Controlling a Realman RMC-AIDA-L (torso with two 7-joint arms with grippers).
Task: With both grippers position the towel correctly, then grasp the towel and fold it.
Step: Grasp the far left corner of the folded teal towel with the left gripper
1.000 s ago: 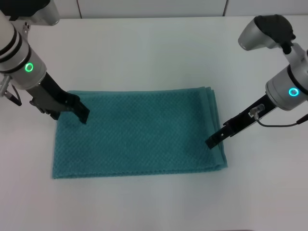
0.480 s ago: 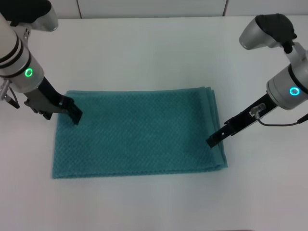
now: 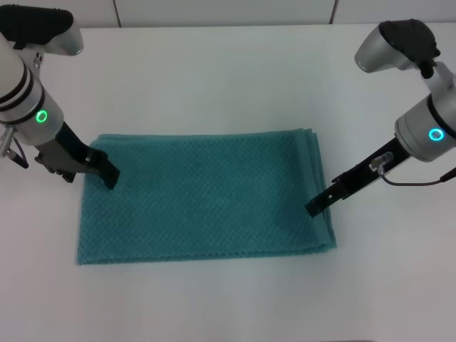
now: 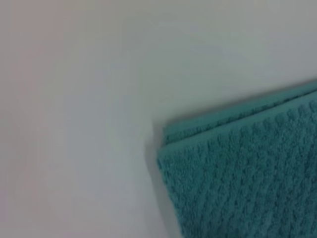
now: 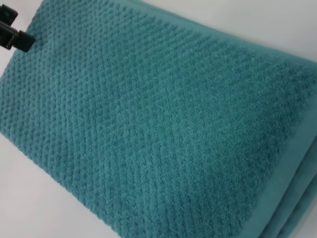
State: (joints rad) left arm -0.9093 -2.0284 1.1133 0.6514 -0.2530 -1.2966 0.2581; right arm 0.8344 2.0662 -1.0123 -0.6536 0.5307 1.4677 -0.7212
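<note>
Both grippers are low over the towel, one at each short side. The left gripper is at the far left corner of the towel, with its black tip above the cloth just inside the edge. Its fingers are spread, though they look like one dark piece in the head view. The right gripper points down and to the left at the right short side of the towel, near the middle of that side. Its tip seems to touch the cloth, but if its fingers are spread or pressed together I cannot tell.

The towel is teal-green with a dotted waffle weave. It lies flat on the white tabletop as a wide rectangle, with its long sides running left to right. At the right short side several stacked layers show as thin steps along the edge. The left wrist view shows one corner of the towel with two layers, the upper one a little behind the lower one, and bare tabletop beside it. The right wrist view is filled by the towel; the smooth border runs along one side, and a small black part, the left gripper, shows at the far corner.
</note>
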